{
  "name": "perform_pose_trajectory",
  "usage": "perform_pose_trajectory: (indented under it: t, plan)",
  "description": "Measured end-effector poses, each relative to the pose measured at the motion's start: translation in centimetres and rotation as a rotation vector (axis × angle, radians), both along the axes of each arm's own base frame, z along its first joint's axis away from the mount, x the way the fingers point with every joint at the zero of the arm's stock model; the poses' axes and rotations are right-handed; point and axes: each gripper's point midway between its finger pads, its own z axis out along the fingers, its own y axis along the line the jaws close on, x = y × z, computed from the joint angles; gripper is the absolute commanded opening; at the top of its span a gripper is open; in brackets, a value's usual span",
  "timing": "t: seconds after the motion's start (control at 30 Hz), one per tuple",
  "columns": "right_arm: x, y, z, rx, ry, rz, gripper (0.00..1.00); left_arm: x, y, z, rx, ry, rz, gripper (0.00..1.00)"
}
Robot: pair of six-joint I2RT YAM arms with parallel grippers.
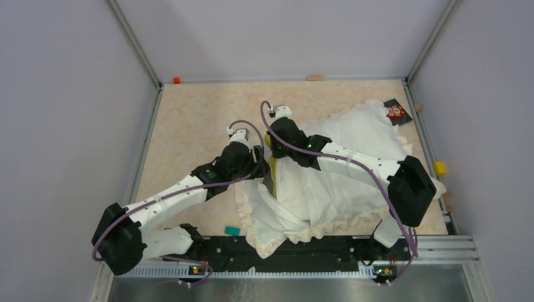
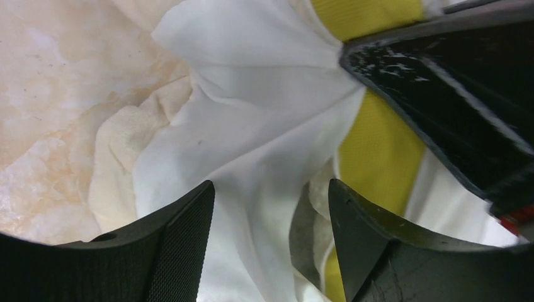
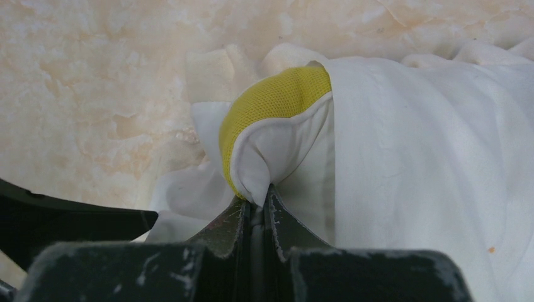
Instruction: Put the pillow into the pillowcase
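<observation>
The cream pillowcase (image 1: pixel 315 201) with a frilly border lies at the right of the table, bulging with the pillow inside. The pillow's yellow band (image 1: pixel 272 170) shows at the case's open left end. My right gripper (image 1: pixel 272 150) is shut on the pillow's white, yellow-edged corner (image 3: pixel 271 100), pinched between its tips (image 3: pixel 258 198), with the pillowcase (image 3: pixel 428 157) draped beside it. My left gripper (image 2: pixel 271 189) is open, its jaws on either side of a fold of pillowcase fabric (image 2: pixel 252 126) next to the yellow band (image 2: pixel 378 157). In the top view it (image 1: pixel 258 167) is at the case's opening.
A black card with a red figure (image 1: pixel 397 111) lies at the back right by the case. A yellow block (image 1: pixel 439 168) sits at the right rail and a teal block (image 1: pixel 233 231) near the front rail. Grey walls enclose the table.
</observation>
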Motion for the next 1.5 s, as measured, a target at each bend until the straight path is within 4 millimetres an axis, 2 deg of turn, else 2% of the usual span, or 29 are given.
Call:
perform_pose_trajectory:
  t: [0.07, 0.13, 0.17, 0.27, 0.3, 0.4, 0.53, 0.7, 0.9, 1.03, 1.13, 1.2, 1.33, 1.4, 1.5]
  plan:
    - [-0.1, 0.0, 0.0, 0.000, 0.000, 0.002, 0.00, 0.3, 0.1, -1.2, 0.042, 0.017, 0.002, 0.70]
    - [-0.1, 0.1, 0.0, -0.001, 0.000, 0.003, 0.00, 0.5, 0.1, -2.0, 0.071, 0.035, 0.004, 0.59]
    - [-0.2, 0.1, 0.0, 0.000, 0.000, 0.004, 0.00, 0.7, 0.1, -2.4, 0.083, 0.041, 0.005, 0.48]
    - [-0.2, 0.1, 0.1, 0.002, 0.000, 0.004, 0.03, 1.2, -0.1, -3.0, 0.103, 0.044, 0.012, 0.03]
    - [-0.2, 0.1, 0.2, 0.003, 0.000, 0.005, 0.11, 1.5, -0.2, -3.2, 0.108, 0.044, 0.015, 0.00]
    - [-0.3, 0.1, 0.2, 0.014, 0.006, 0.000, 0.31, 2.0, -0.3, -3.5, 0.117, 0.047, 0.032, 0.00]
    - [-0.8, 0.2, 0.8, 0.050, 0.006, 0.010, 0.43, 2.4, 0.2, -3.3, 0.112, 0.046, 0.056, 0.00]
    - [-1.7, 0.1, 1.4, 0.088, 0.004, 0.039, 0.48, 3.2, 1.1, -1.8, 0.077, 0.015, 0.095, 0.00]
    - [-2.3, 1.0, 1.4, 0.084, 0.001, 0.073, 0.54, 3.4, 1.1, -0.7, 0.027, 0.000, 0.104, 0.00]
    - [-1.4, 2.9, 1.1, 0.041, -0.022, 0.080, 0.55, 3.1, 1.8, -1.0, -0.001, 0.013, 0.134, 0.00]
    - [-0.4, 3.4, -0.7, -0.014, -0.020, 0.056, 0.55, 2.8, 2.4, -1.4, -0.020, 0.024, 0.160, 0.00]
    - [0.0, 3.2, -2.5, -0.060, -0.007, 0.036, 0.50, 2.7, 2.7, -1.4, -0.034, 0.027, 0.174, 0.00]
    - [0.4, 2.1, -6.2, -0.160, 0.027, -0.013, 0.03, 2.5, 3.4, -1.6, -0.056, 0.030, 0.201, 0.00]
    - [0.4, 1.7, -6.6, -0.176, 0.034, -0.033, 0.00, 2.6, 3.7, -1.7, -0.061, 0.037, 0.214, 0.00]
    - [0.2, 1.3, -5.8, -0.146, 0.023, -0.050, 0.00, 2.9, 4.2, -1.7, -0.073, 0.042, 0.236, 0.00]
